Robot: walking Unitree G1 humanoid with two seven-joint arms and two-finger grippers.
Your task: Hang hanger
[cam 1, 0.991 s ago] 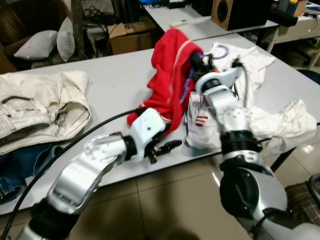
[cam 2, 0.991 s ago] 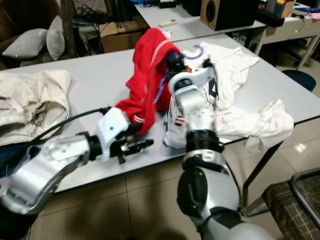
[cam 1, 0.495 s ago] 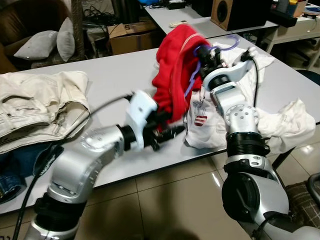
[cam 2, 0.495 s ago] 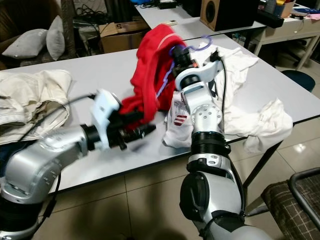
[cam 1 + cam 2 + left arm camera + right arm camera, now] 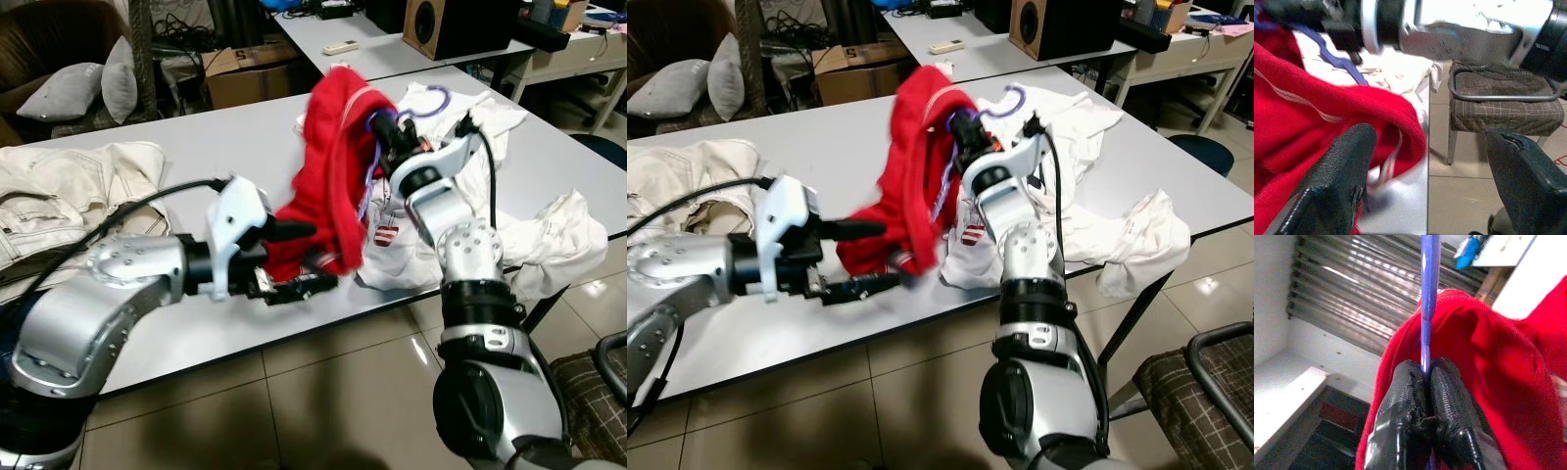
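the purple hanger is a thin plastic one, its hook curling above the right gripper, whose two fingers are pressed tight on its stem. a red garment drapes over it, lifted off the grey table. below the hanger, the left gripper has its fingers spread around the garment's lower hem, one above, one below. to do this well, i'd judge the left should steady the hem without tugging, while the right keeps the hook upright. beyond the hanger lies white clothing.
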